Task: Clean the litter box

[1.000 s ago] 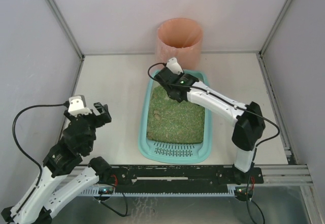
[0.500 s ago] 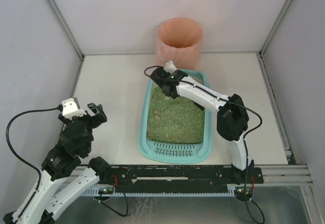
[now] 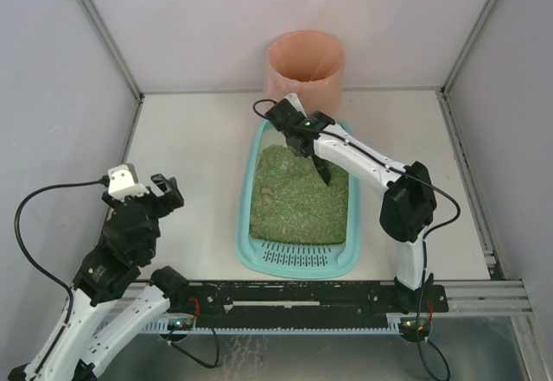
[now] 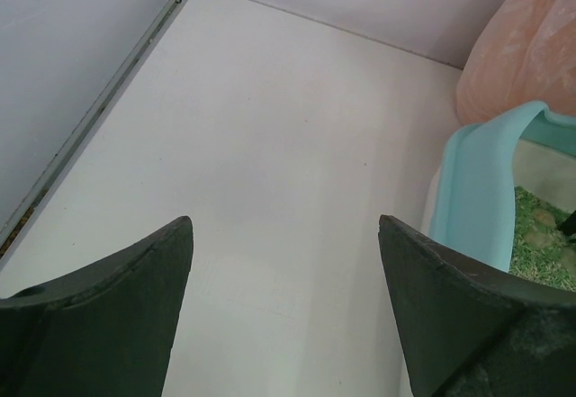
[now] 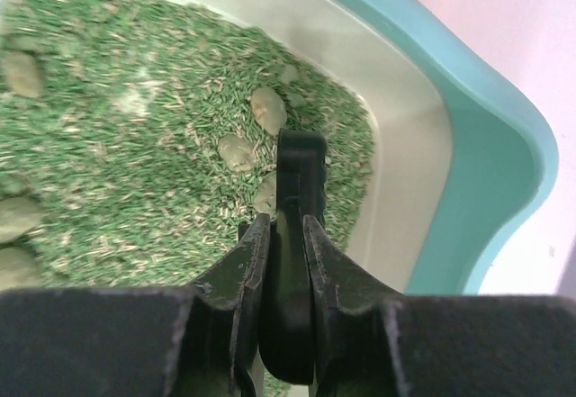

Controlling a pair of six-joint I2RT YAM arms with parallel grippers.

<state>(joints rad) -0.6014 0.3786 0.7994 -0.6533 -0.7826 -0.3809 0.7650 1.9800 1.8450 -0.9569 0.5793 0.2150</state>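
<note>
I see the black mounting rail [image 3: 302, 295] along the near edge of a white tabletop [image 3: 190, 139]. At near left, my left gripper [image 4: 283, 223] hangs over bare table with its fingers spread wide. The teal litter box [image 3: 298, 269] lies lengthwise at centre, its slotted grate nearest me and green granules [image 3: 294, 204] beyond. Over its far end, my right gripper [image 5: 286, 228] pinches a black scoop [image 5: 297, 167] that dips among grey-green clumps [image 5: 267, 109]. A pink-orange bin [image 3: 304, 70] stands just behind, against pale grey walls [image 3: 259, 5].
</note>
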